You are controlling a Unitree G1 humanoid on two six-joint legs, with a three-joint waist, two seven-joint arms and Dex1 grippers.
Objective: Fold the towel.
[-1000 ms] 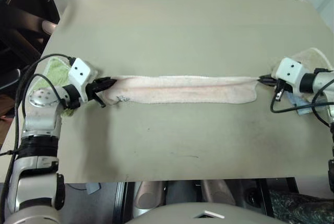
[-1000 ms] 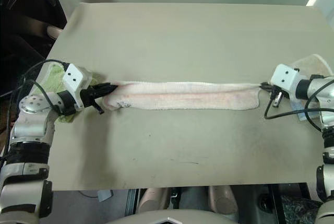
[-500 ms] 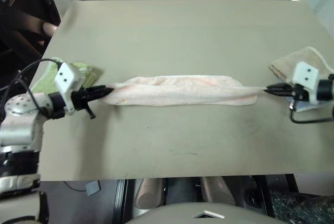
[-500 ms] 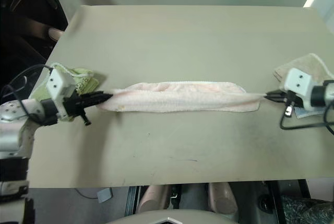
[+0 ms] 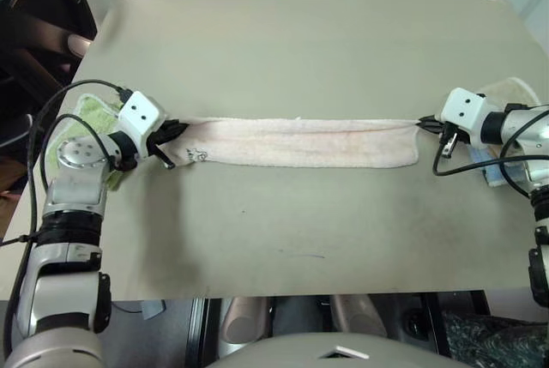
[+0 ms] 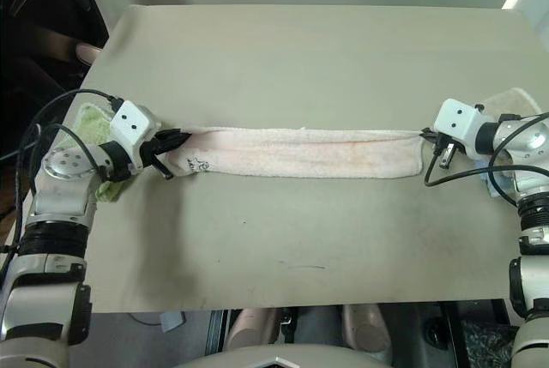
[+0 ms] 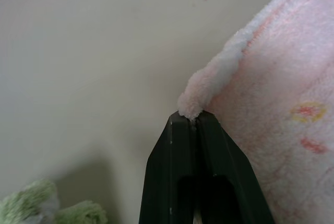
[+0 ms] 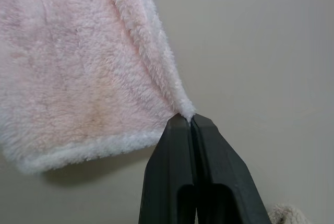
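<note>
Both grippers' closed fingers (image 7: 190, 125) still pinch the towel (image 5: 300, 141) ends, now pulled flatter.

I see a wide table (image 5: 300, 51) with a plain beige-grey top. The towel (image 5: 300, 141) lies on it as one long narrow band, stretched from the left side to the right. A lime-green cloth (image 5: 86, 115) lies at the left edge, and a beige cloth (image 5: 515, 92) lies at the right edge, both partly hidden.
</note>
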